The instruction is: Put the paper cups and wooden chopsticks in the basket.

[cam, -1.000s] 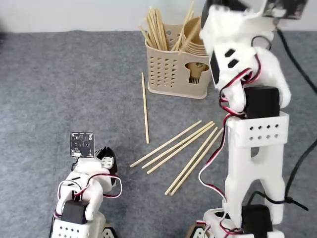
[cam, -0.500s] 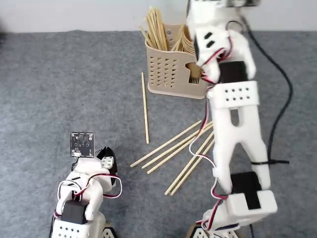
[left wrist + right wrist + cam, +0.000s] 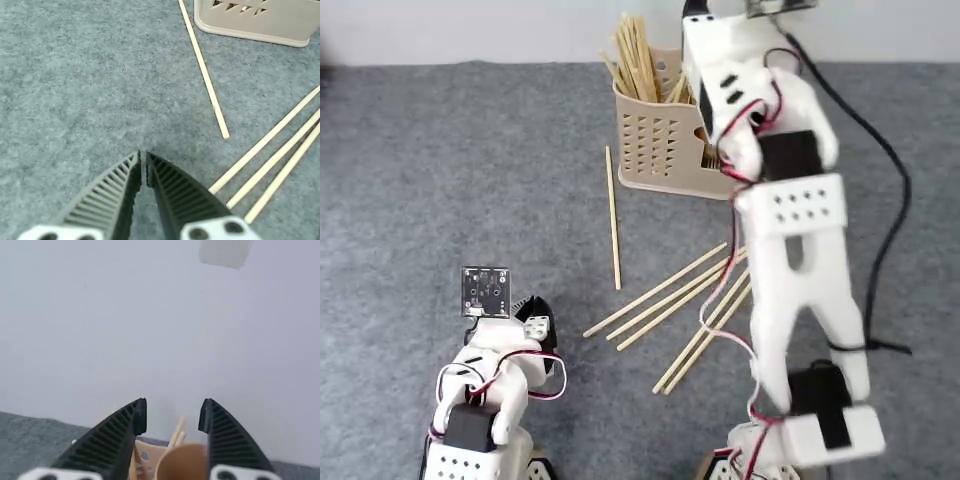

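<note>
Since a second ago the right arm has been swung leftward and is now stretched over the basket point(image 3: 660, 150). The right gripper point(image 3: 172, 416) is held above it, jaws apart, with nothing between them. A paper cup point(image 3: 181, 462) is seen just beneath, inside the basket beside upright wooden chopsticks point(image 3: 635, 50). The left gripper point(image 3: 144, 167) is closed and empty, low over the grey carpet point(image 3: 440, 160). A single chopstick point(image 3: 613, 215) lies near the basket, and a fan of loose chopsticks point(image 3: 655, 289) lies farther off, partly under the right arm.
</note>
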